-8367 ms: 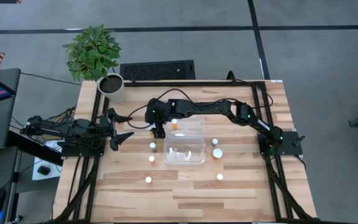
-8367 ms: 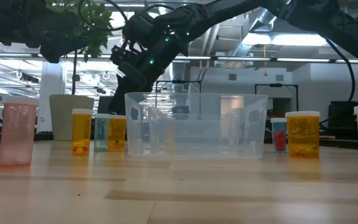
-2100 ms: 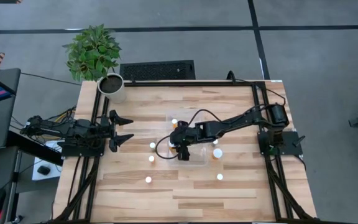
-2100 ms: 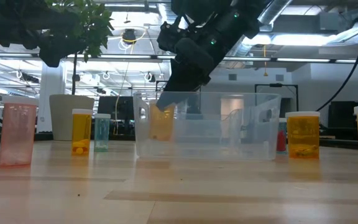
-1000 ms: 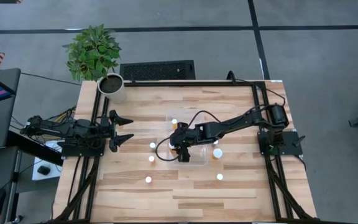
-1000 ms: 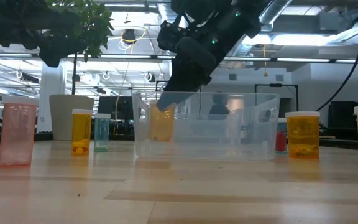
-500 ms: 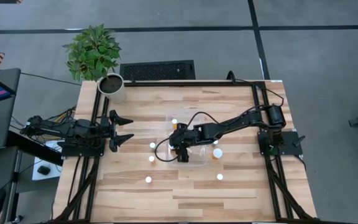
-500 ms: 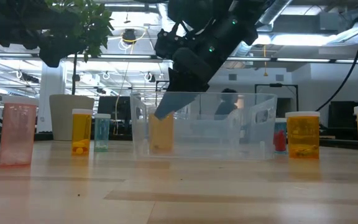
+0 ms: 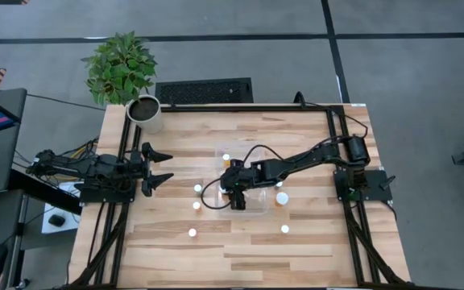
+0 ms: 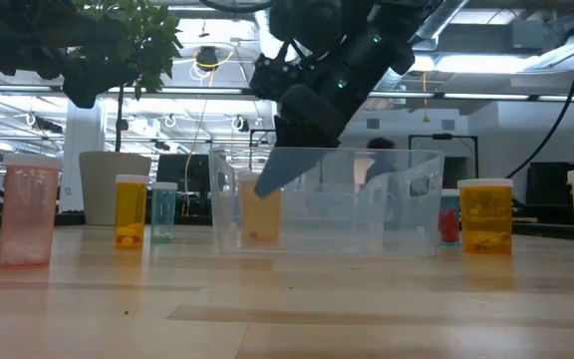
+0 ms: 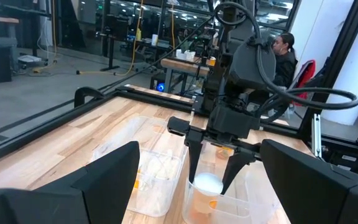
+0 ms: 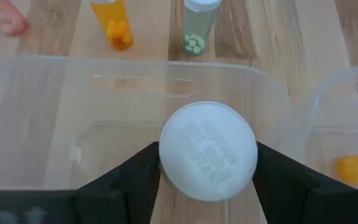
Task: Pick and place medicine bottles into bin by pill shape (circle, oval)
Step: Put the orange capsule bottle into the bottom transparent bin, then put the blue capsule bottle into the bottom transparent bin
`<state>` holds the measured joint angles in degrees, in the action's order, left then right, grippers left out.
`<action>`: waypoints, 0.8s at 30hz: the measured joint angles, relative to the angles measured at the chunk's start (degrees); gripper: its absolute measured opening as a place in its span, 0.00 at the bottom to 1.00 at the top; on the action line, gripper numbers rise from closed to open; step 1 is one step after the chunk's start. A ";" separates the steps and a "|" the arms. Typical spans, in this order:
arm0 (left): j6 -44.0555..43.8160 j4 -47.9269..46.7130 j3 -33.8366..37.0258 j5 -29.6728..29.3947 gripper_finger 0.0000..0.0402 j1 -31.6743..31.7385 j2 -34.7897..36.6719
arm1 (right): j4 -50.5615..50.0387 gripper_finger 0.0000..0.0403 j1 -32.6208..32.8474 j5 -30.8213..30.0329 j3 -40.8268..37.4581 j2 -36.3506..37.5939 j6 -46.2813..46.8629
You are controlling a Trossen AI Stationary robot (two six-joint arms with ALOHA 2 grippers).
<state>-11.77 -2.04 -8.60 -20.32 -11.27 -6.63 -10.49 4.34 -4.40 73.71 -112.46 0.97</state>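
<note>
Right gripper [image 9: 237, 193] sits over the bin [image 10: 407, 214], reaching down into its left compartment as the low view shows it. Between the fingers stands one bottle [image 10: 261, 214], upright, white cap up, base seemingly on the bin floor. In the right wrist view the cap [image 12: 207, 151] fills the gap, with a dark finger [image 12: 126, 180] flanking each side; you cannot tell from these views whether the pads press the cap or have just let go. My read: this is the release point of a placement.

The relation that matters to you: the bottle stands at the fingertips, long axis vertical, with the fingers slanting across it. Lift straight up; any sideways drift would likely tip it or nudge the bin wall.

Left gripper [image 9: 158, 167] waits spread wide at the table's left edge, well apart from the bin. Loose bottles remain on the table; the right arm is nearer those to the right of the bin [image 9: 281, 198].
</note>
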 joint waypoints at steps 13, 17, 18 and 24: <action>-0.07 0.00 0.00 0.00 0.82 0.00 0.00 | -4.58 0.62 0.13 2.35 2.71 0.02 0.04; -0.07 0.00 0.00 0.00 0.82 0.00 0.00 | -10.79 0.62 0.13 2.75 7.02 0.02 -1.38; -0.07 0.00 0.00 0.00 0.82 0.00 0.00 | -12.00 0.62 0.13 2.76 7.98 0.02 -1.84; -0.07 0.00 0.00 0.01 0.82 0.00 0.00 | -20.61 0.62 0.13 2.83 12.64 1.95 -5.24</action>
<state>-11.84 -2.04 -8.60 -20.30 -11.27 -6.63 -31.10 4.47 -1.57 86.35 -110.51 -4.27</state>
